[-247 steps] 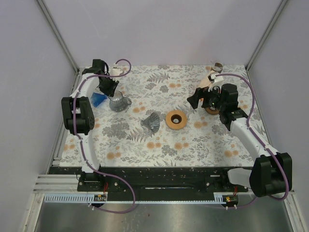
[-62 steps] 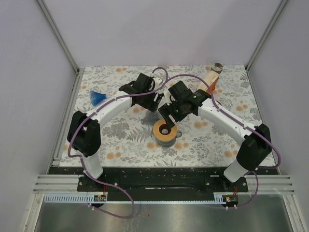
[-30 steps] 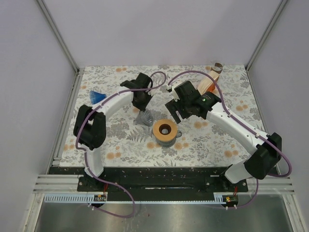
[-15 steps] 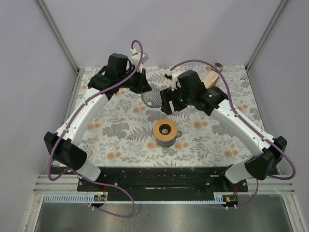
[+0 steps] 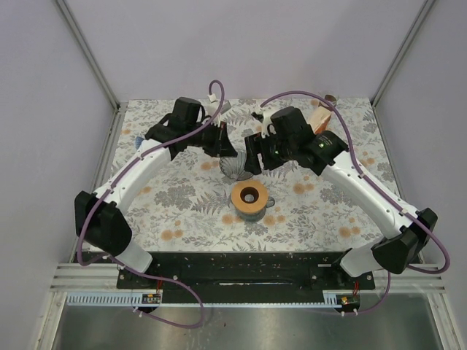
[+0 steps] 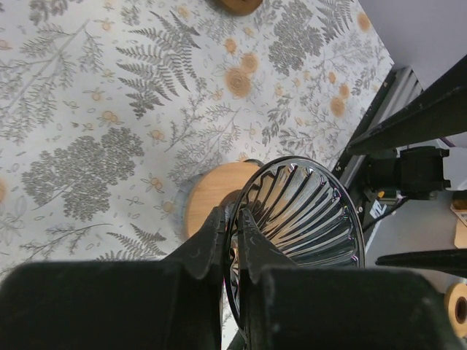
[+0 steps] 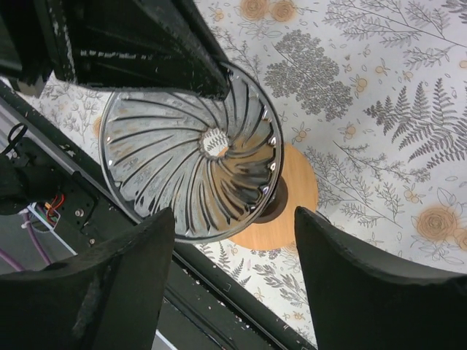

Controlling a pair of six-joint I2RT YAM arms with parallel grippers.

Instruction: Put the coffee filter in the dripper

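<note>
My left gripper (image 5: 222,144) is shut on the rim of the ribbed glass dripper (image 5: 235,167) and holds it in the air, just behind and above the wooden ring stand (image 5: 249,197). In the left wrist view the fingers (image 6: 219,230) pinch the dripper's rim (image 6: 303,211), with the wooden stand (image 6: 208,204) below. My right gripper (image 5: 252,154) is open and empty, close to the right of the dripper. Its view looks down into the dripper (image 7: 190,153) over the stand (image 7: 292,200). The coffee filter is only just in view; my left arm covers most of it.
A tan paper tube (image 5: 319,117) leans at the back right corner. Another wooden piece (image 6: 235,4) lies farther back on the floral table. The black front rail (image 5: 241,266) and the arm bases run along the near edge.
My left gripper has carried the dripper up from the table toward the wooden stand. My right gripper has shifted slightly closer to it.
</note>
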